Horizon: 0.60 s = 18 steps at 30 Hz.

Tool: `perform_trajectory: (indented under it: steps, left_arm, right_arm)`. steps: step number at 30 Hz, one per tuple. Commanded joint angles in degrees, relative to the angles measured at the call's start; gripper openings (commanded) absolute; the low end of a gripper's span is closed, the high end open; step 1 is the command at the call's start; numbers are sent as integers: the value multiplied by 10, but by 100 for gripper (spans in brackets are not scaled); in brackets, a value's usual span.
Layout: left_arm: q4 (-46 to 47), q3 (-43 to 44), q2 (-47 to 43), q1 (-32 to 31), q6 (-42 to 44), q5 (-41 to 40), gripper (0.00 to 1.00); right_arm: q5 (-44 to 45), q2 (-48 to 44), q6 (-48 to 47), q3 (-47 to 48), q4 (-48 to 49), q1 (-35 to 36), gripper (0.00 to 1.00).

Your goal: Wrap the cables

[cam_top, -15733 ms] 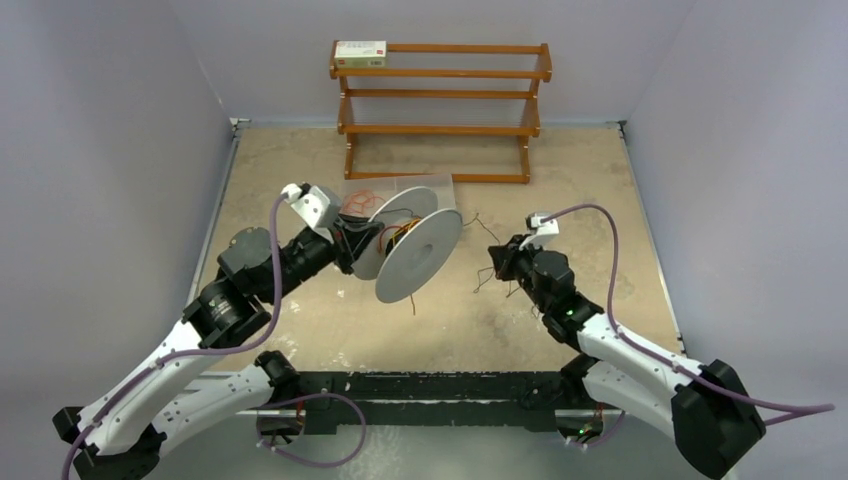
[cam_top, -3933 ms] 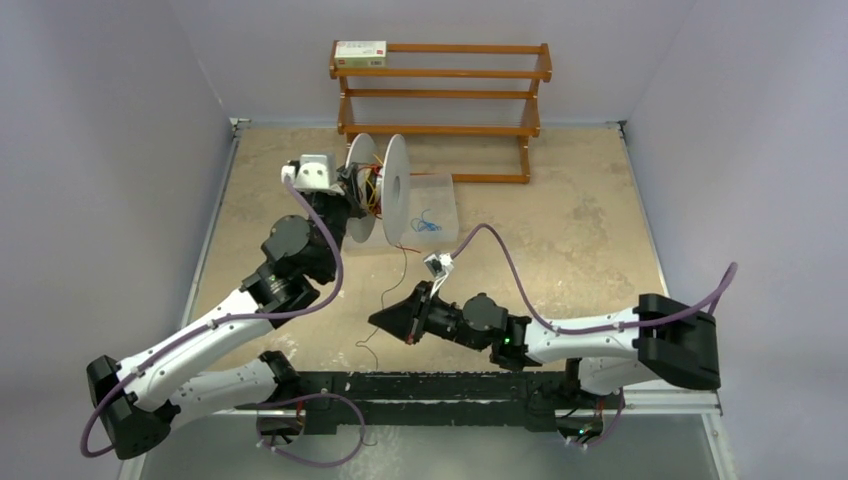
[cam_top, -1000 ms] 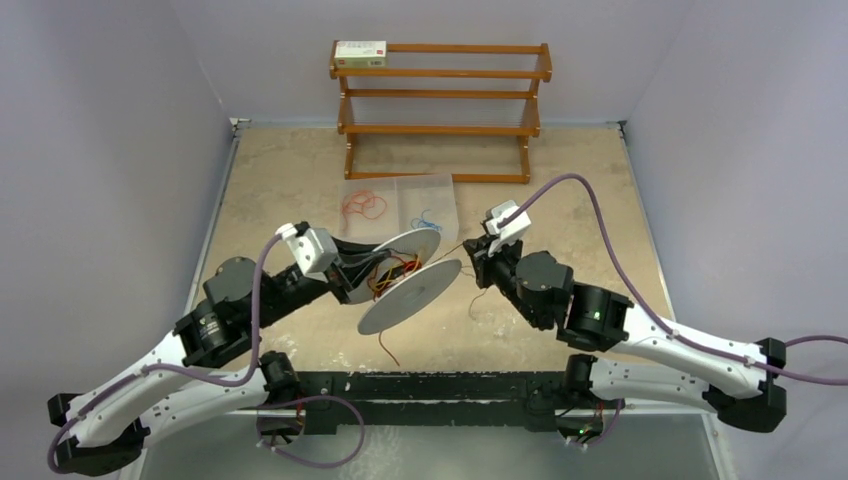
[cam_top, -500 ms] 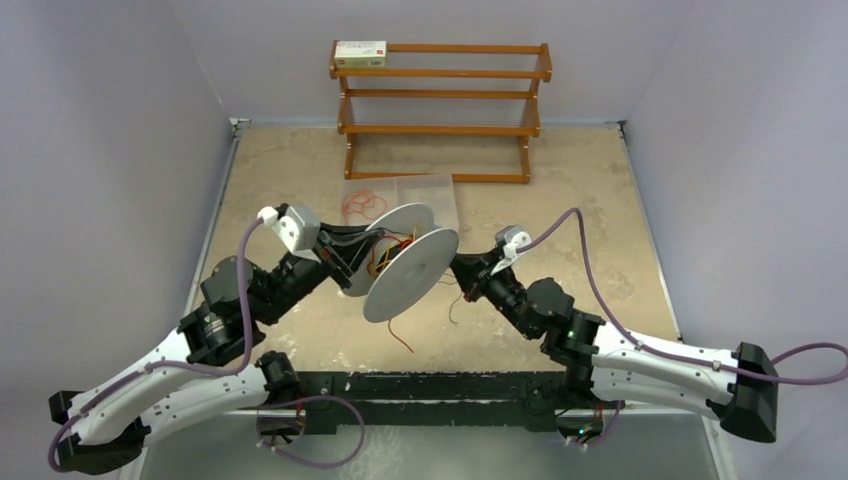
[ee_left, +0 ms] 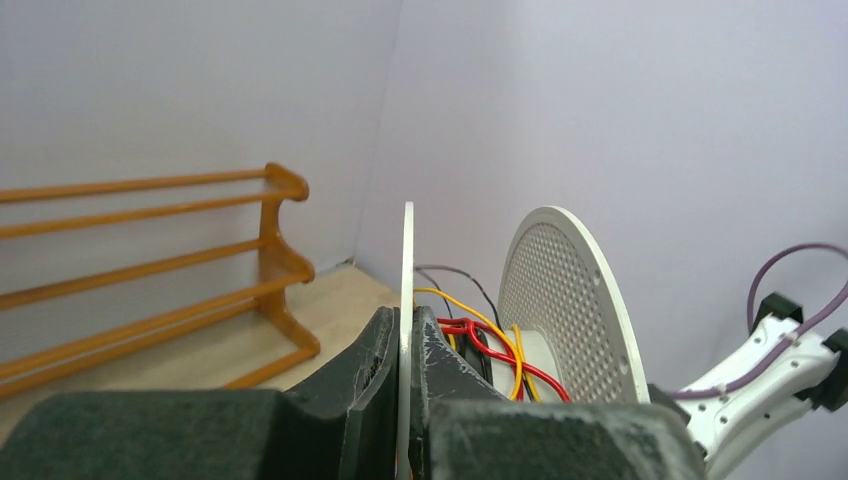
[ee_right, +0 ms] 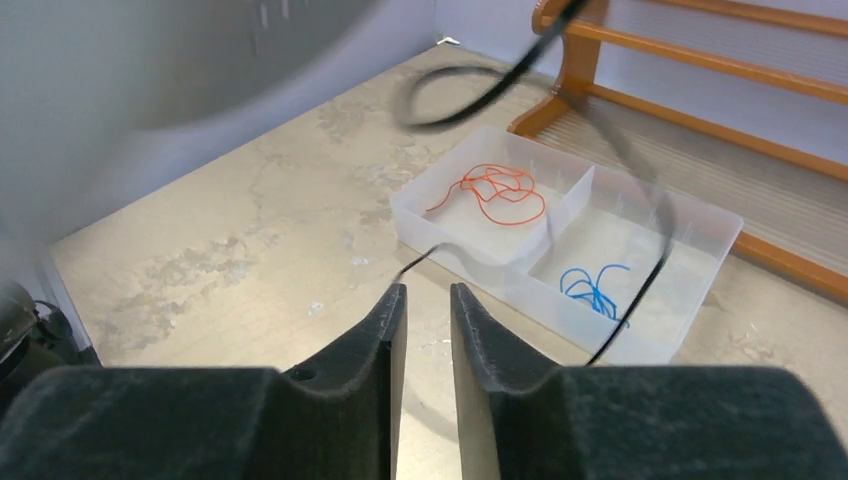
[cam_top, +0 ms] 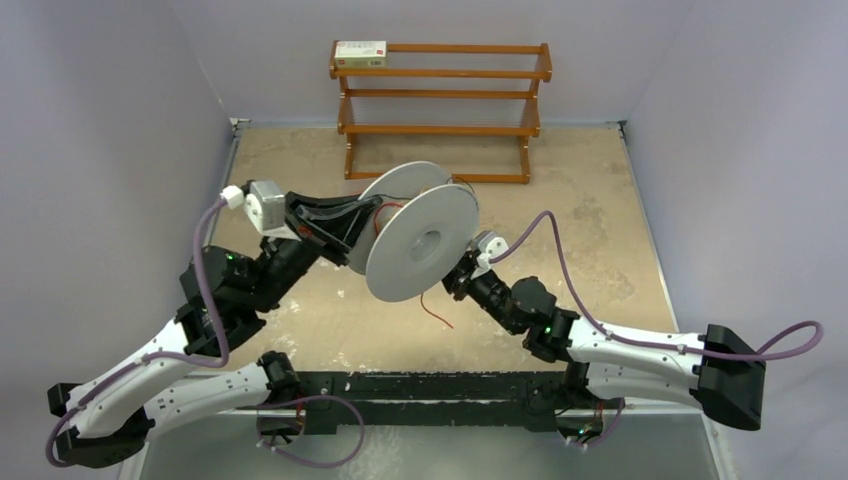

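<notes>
Left jaws grip my spool [cam_top: 420, 245]; right jaws nearly closed — pinching the black cable [ee_right: 440, 125]? I cannot tell. Mid-wrap — next, keep tension.

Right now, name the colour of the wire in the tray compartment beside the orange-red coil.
The wire is blue, seen best in the right wrist view.

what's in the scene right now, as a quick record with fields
left gripper: shut on one disc of the spool, held in the air
wires: red, orange and black around the spool's core; a red end hangs below
right gripper: fingers slightly apart, near the spool, black wire looping ahead of it
tray: orange wire in one half, blue wire in the other
rack: at the back, small box on top shelf
</notes>
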Motion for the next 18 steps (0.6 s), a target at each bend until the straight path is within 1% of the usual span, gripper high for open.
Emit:
perform_trajectory:
  steps: [1, 6, 8, 15, 18]
  left_arm:
    - [92, 49, -3, -1, -23, 3, 0]
    - [89, 57, 3, -1, -22, -16, 0]
    - [87, 60, 6, -1, -23, -27, 0]
    - [84, 76, 13, -1, -17, -65, 0]
    - [71, 90, 18, -1, -8, -76, 0]
  right_arm:
    - [-35, -10, -44, 12, 50, -3, 29]
    - [-38, -16, -48, 5, 51, -3, 46]
    - [-43, -22, -48, -1, 56, -3, 50]
    - [-65, -72, -29, -35, 47, -3, 59]
    - [-89, -109, -7, -37, -12, -3, 60]
